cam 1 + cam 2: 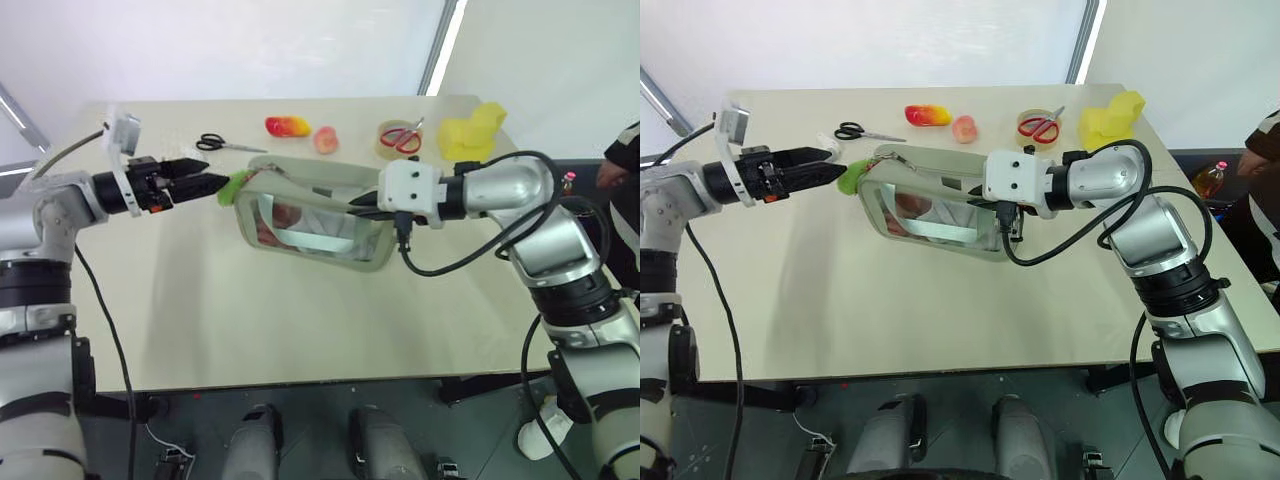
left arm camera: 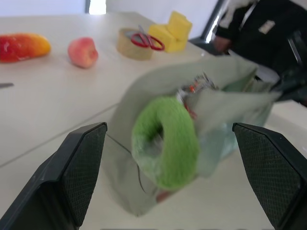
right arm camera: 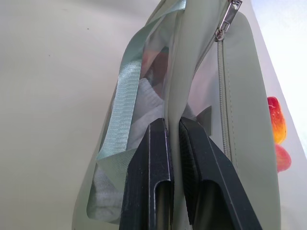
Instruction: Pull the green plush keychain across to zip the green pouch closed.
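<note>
The green plush keychain (image 2: pixel 165 141) hangs at the green pouch's (image 1: pixel 315 235) left end just ahead of the wide-spread left gripper (image 1: pixel 213 186); the right gripper (image 3: pixel 173 143) pinches the pouch's right end

arms: silver-grey rounded shells, black joint bands | wrists: white blocks | left tool (image 1: pixel 212 186), right tool (image 3: pixel 173 143): black fingers | cables: black, looping

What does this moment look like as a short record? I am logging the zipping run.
left gripper: jaws open, just short of the keychain, not yet closed on it
right gripper: jaws shut on the pouch fabric
keychain: at the pouch's left end
table: scissors, toy fruit, tape roll
</note>
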Controlling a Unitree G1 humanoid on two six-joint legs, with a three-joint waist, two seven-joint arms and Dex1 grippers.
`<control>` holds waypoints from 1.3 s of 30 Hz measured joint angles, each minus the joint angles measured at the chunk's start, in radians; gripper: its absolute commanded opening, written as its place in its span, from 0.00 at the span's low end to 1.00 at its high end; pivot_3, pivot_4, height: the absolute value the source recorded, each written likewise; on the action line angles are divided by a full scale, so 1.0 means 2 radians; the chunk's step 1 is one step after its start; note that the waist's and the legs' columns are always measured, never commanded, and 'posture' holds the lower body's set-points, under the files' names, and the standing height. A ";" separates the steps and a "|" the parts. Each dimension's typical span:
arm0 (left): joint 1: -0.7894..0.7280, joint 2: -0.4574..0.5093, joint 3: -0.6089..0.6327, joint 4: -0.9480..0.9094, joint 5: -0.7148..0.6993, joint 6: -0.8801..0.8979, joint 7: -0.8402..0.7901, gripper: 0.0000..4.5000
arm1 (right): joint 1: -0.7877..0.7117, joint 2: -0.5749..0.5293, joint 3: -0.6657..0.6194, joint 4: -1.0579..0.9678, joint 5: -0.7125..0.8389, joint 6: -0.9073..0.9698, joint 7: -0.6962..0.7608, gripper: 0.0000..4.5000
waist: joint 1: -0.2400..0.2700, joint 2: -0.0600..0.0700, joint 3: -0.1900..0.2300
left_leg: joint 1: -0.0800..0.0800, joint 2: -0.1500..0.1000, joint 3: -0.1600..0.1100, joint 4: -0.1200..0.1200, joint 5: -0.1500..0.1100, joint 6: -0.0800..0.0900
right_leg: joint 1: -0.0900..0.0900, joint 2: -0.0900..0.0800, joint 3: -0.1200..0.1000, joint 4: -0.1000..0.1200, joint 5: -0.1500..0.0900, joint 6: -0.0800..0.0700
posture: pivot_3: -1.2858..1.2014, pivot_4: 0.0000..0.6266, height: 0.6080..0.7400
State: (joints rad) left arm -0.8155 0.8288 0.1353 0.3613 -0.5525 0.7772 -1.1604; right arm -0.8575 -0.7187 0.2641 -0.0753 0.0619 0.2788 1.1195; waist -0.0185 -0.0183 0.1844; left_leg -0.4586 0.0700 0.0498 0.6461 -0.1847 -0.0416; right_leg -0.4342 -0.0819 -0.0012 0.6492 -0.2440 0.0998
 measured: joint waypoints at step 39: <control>-0.066 -0.063 -0.134 -0.051 0.131 -0.177 -0.028 0.01 | 0.006 0.010 -0.003 -0.010 -0.002 0.029 -0.017 0.00 | 0.000 0.000 0.000 | 0.000 0.000 0.000 0.000 0.000 0.000 | 0.000 0.000 0.000 0.000 0.000 -0.001 | 0.52 0.24 1.00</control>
State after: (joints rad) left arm -0.9475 0.7031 -0.1325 0.2598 -0.2898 0.4240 -1.2163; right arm -0.8447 -0.6982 0.2588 -0.0949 0.0587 0.3360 1.0849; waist -0.0178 -0.0182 0.1844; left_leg -0.4577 0.0701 0.0497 0.6469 -0.1839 -0.0424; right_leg -0.4337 -0.0817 -0.0010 0.6495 -0.2432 0.0972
